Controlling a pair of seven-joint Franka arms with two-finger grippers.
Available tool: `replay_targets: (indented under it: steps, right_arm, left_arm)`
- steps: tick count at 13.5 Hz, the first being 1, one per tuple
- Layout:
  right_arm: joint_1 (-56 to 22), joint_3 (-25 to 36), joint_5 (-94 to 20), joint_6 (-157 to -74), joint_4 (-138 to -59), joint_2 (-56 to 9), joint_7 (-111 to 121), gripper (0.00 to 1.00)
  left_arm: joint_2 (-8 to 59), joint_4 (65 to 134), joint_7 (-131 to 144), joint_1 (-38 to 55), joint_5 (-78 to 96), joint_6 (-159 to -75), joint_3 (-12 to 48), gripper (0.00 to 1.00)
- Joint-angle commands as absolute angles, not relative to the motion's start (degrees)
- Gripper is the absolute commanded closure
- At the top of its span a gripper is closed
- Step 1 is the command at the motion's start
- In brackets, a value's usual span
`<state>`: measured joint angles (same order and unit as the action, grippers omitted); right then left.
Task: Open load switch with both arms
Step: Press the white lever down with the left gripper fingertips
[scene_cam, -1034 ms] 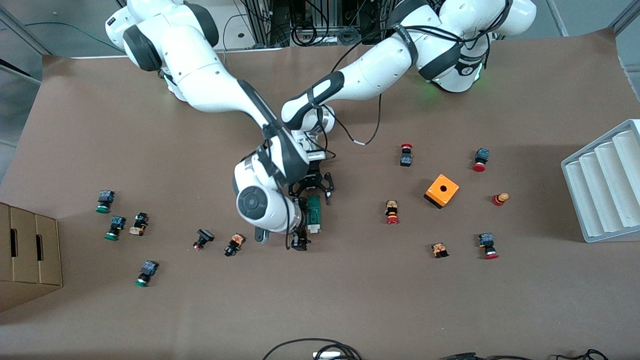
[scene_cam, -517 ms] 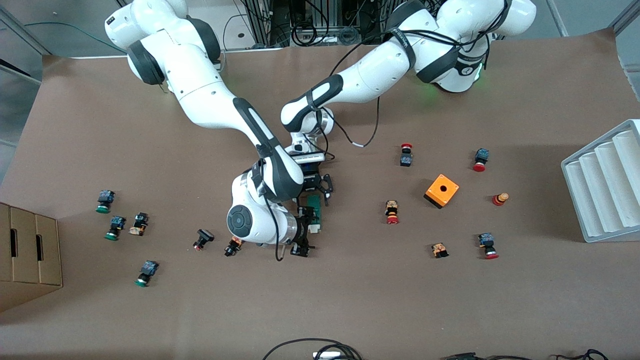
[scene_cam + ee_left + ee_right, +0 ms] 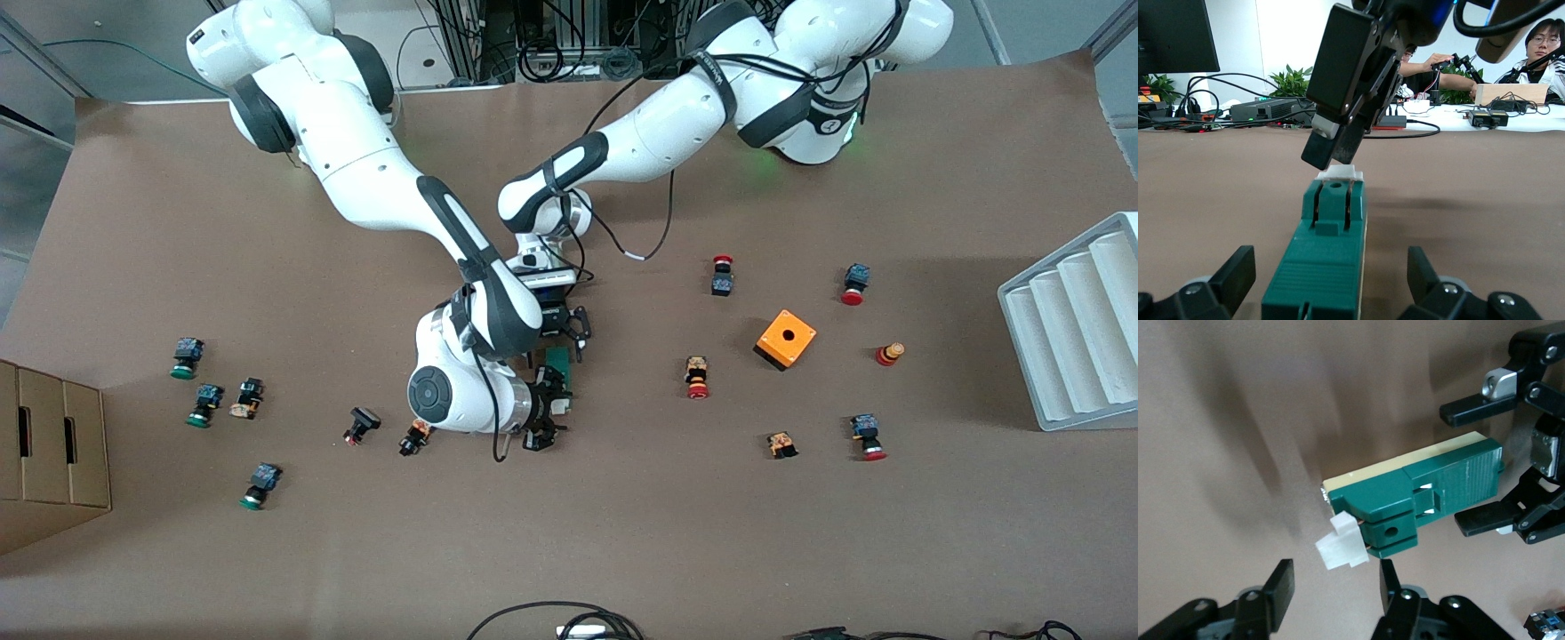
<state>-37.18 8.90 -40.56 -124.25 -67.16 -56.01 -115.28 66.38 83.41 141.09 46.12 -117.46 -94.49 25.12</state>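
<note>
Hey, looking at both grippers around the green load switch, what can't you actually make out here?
- Front view: most of the load switch, covered by the right arm's wrist.
- Left wrist view: left gripper finger bases, cut by the frame edge.
- Right wrist view: whether the right gripper touches the white tab; unclear.

The load switch (image 3: 1431, 487) looks like smooth green plastic with a ribbed end, and its small tab (image 3: 1340, 545) is shiny white plastic. The bench (image 3: 622, 533) wears matt brown paper. Both arms (image 3: 373, 178) have glossy white shells.
</note>
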Motion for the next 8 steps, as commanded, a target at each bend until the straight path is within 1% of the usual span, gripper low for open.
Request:
replay_targets:
  steps: [1,7,8]
  right_arm:
    - [-37.00,9.05,-42.19,-122.44,-64.86,-57.30,-115.93,0.49]
    - [-37.09,9.05,-42.19,-121.46,-65.30,-57.39,-116.01,0.51]
    - [-37.09,9.05,-42.19,-121.38,-65.30,-57.39,-115.93,0.62]
  left_arm:
    - [67.41,82.27,142.03,47.63,-115.14,-92.20,25.31,0.00]
    - [67.41,83.32,143.17,48.43,-113.73,-90.70,25.31,0.01]
    - [67.33,83.49,143.17,48.43,-113.64,-90.70,25.31,0.02]
